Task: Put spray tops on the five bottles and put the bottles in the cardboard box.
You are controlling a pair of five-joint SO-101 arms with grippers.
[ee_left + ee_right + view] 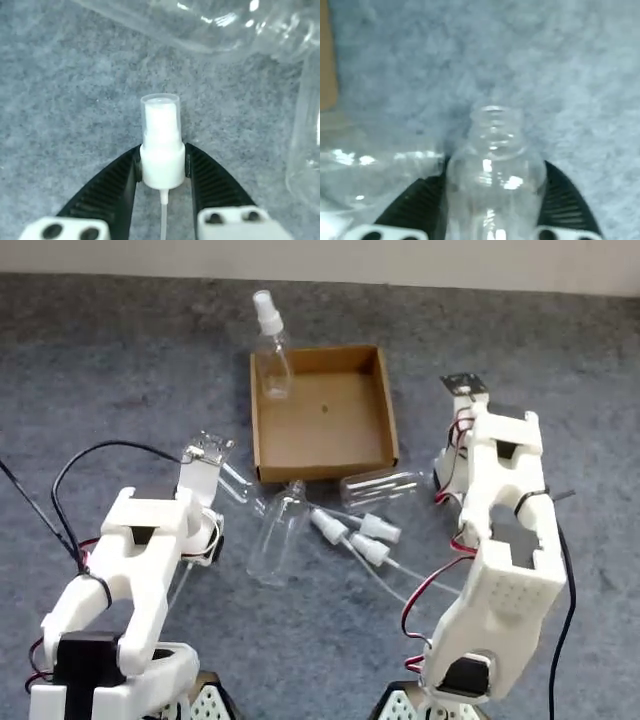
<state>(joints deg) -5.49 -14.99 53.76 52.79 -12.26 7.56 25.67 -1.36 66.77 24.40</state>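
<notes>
From above, a capped bottle (272, 355) stands in the cardboard box (255, 425) at its eleven o'clock corner; at the left wrist, the left tool (162, 152) pinches a light-looking spray top (161, 125) by its collar; at the right wrist, the right tool (495, 167) hugs a thin, likely slippery open bottle (492, 145).

Nothing legible is showing — no text, label, number or sign is reading on any clear bottle (277, 535), spray top (378, 528) or the cardboard box (320, 472).
</notes>
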